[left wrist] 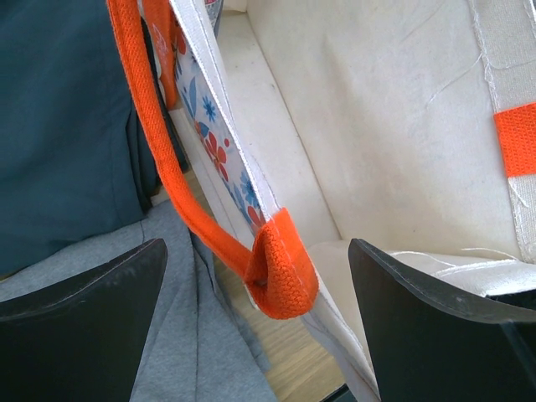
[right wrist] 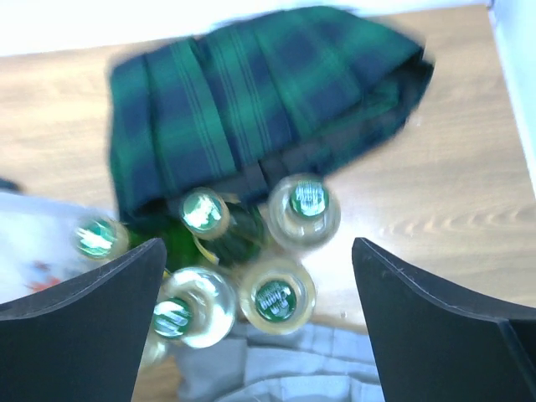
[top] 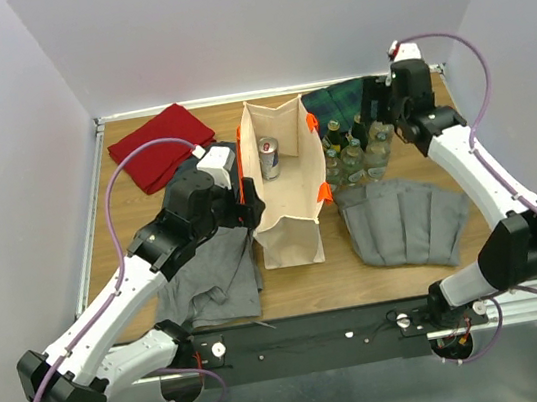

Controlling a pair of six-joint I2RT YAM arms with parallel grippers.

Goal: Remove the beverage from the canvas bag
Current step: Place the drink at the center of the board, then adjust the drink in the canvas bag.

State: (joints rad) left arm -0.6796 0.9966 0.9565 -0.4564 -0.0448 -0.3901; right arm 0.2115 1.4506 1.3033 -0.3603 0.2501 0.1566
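The beige canvas bag (top: 288, 226) stands open at the table's middle, orange handles on its long sides. A silver beverage can (top: 269, 157) stands upright inside it, at the far end. My left gripper (top: 247, 200) is open astride the bag's left wall, one finger outside and one inside, with the orange handle's end (left wrist: 285, 270) between them, untouched by either finger. My right gripper (top: 374, 110) is open above a cluster of several green-capped glass bottles (top: 353, 154) right of the bag. The nearest bottle cap (right wrist: 276, 298) lies below and between its fingers, clear of both.
A dark green plaid cloth (right wrist: 260, 109) lies behind the bottles. A red cloth (top: 161, 144) is at the back left. Grey garments lie at the front right (top: 403, 223) and under the left arm (top: 214, 278). The table's back rail (top: 233, 98) runs close behind.
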